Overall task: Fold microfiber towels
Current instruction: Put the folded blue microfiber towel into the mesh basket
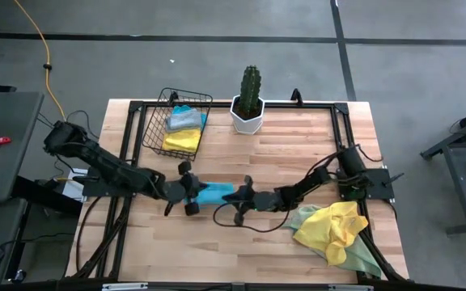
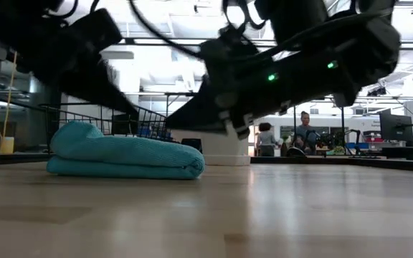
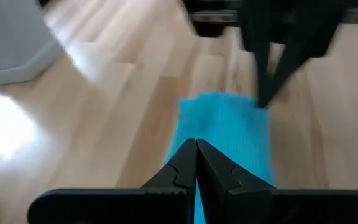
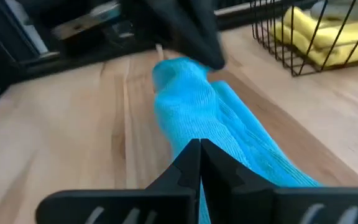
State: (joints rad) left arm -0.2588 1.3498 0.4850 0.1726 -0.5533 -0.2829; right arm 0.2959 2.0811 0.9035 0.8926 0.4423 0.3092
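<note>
A turquoise microfiber towel (image 1: pixel 215 192), folded into a thick long pad (image 2: pixel 120 159), lies flat on the wooden table (image 1: pixel 257 153) near its middle. My left gripper (image 1: pixel 194 192) is shut at the pad's left end, its tips (image 3: pixel 196 148) over the cloth. My right gripper (image 1: pixel 231 196) is shut at the pad's right end (image 4: pixel 201 148). In the low view its tips (image 2: pixel 228 130) hang a little above the table, over the pad's right end. More towels, yellow, grey and blue, lie folded in the wire basket (image 1: pixel 180 125). My left gripper's shut fingers slant down from the table's left toward the towel's left end (image 4: pixel 173 68); I cannot tell whether they touch it. My right gripper's shut fingers (image 3: pixel 266 81) slant down from the right toward the towel's right end (image 3: pixel 253 106); I cannot tell whether they touch it.
A cactus in a white pot (image 1: pixel 249 109) stands at the far edge, right of the basket. A loose heap of yellow and pale green towels (image 1: pixel 334 230) lies at the near right corner. A black frame (image 1: pixel 233 103) runs along the table's edges. People show in the room behind (image 2: pixel 303 132).
</note>
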